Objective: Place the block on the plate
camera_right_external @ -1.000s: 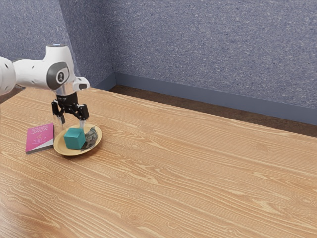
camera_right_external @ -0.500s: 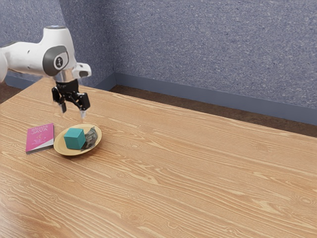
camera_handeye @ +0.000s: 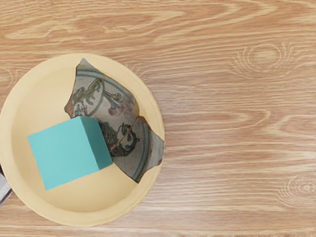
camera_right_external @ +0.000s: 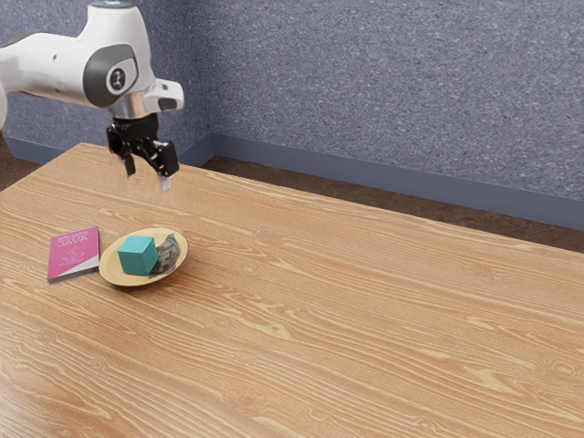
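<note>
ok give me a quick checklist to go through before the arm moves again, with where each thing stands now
1. Block within the rim of the plate: ok.
2. Claw open, with nothing between its fingers: ok.
3. Claw raised above the block, not touching it: ok.
4. Patterned shard kept off the rim: not ok, it overlaps the rim in the wrist view.
5. Block and shard not touching: cannot tell, they meet or overlap in both views.
6. Pink book off the plate: ok, it lies beside it.
</note>
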Action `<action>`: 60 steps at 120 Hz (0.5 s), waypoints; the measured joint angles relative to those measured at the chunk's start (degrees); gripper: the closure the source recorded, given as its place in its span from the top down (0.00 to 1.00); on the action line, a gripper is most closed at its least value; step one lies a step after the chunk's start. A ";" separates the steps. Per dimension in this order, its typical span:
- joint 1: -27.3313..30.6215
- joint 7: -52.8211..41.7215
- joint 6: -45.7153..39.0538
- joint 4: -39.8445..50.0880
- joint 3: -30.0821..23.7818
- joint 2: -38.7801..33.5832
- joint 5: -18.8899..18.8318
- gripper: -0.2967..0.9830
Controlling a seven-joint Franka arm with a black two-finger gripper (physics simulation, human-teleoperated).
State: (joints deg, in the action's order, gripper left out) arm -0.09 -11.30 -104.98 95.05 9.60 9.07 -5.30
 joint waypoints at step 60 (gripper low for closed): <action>-0.57 0.15 11.40 -6.77 -0.27 -6.08 -0.18 0.77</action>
State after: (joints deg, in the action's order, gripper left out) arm -0.65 -11.15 -93.58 88.28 9.33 2.99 -5.48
